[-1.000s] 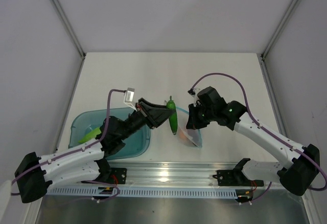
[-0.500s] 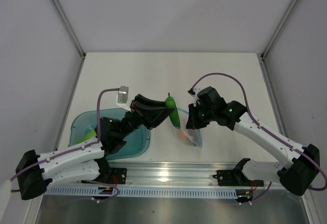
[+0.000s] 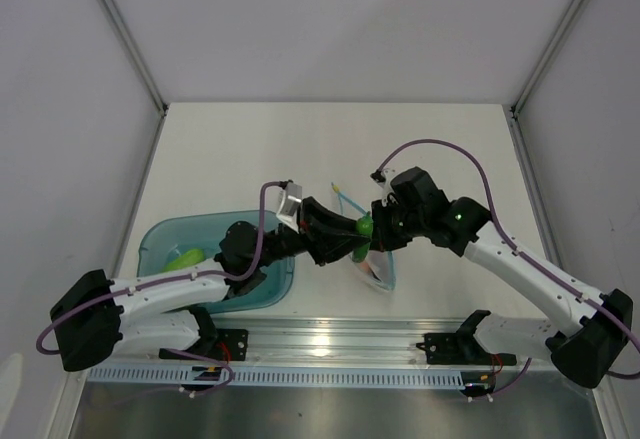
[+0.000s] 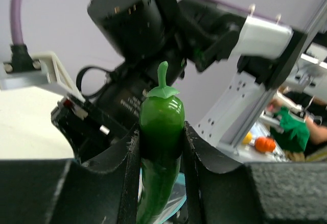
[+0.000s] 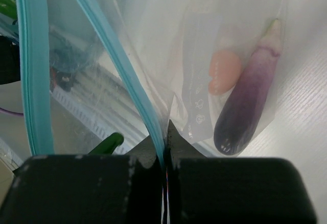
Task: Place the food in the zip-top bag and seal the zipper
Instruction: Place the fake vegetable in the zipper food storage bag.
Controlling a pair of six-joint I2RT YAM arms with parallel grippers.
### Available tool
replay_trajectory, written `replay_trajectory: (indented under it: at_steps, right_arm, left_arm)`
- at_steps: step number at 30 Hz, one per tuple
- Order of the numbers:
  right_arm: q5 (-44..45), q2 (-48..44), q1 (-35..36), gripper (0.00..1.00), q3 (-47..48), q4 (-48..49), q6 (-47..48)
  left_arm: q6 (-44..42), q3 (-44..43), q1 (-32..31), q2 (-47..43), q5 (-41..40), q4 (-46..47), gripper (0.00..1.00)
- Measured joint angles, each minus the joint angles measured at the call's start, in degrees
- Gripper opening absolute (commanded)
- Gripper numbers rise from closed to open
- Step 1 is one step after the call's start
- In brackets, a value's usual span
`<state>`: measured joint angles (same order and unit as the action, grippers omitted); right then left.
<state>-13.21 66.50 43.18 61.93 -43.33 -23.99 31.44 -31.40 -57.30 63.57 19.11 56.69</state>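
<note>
Clamping the long green vegetable [image 4: 161, 127] firmly in the left hand [image 4: 161, 150], stem up, just at the zip-top bag [image 5: 204, 30] mouth; pinching its zipper [image 5: 120, 68] tight with the right hand [image 5: 164, 147], eggplant [image 5: 248, 106] and orange piece [image 5: 224, 72] inside. Risk: snagging the floppy lip, folding the mouth closed, dropping beside the bag onto the bench [image 3: 300, 149]

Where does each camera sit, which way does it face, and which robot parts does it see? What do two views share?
Top external: above and behind the bases, facing down on the table; both arms show.
Left wrist: on the left arm, facing the right arm; the left gripper clamps the long green vegetable.
Right wrist: on the right arm, facing through the zip-top bag; the right gripper pinches its zipper.
Shared: top and left wrist show that vegetable.
</note>
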Motion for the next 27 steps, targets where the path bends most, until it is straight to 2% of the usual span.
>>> replay_trajectory:
  at_steps: [6,15,24,27]
  right_arm:
    - [-0.4,-0.3,0.0,0.00,0.1,-1.0,0.0]
    - [-2.6,-0.4,-0.4,0.00,0.3,-1.4,0.0]
    - [-3.8,-0.4,-0.7,0.00,0.3,-1.4,0.0]
    - [-3.8,-0.5,-0.8,0.00,0.3,-1.4,0.0]
  left_arm:
    - [-5.8,-0.9,0.1,0.7,4.5,-7.4,0.01]
    - [-17.8,-1.1,0.1,-2.6,3.8,-19.5,0.01]
    - [-25.2,-1.3,0.8,0.1,10.0,-20.8,0.06]
    - [-26.0,-1.3,1.8,1.5,12.0,-20.6,0.12]
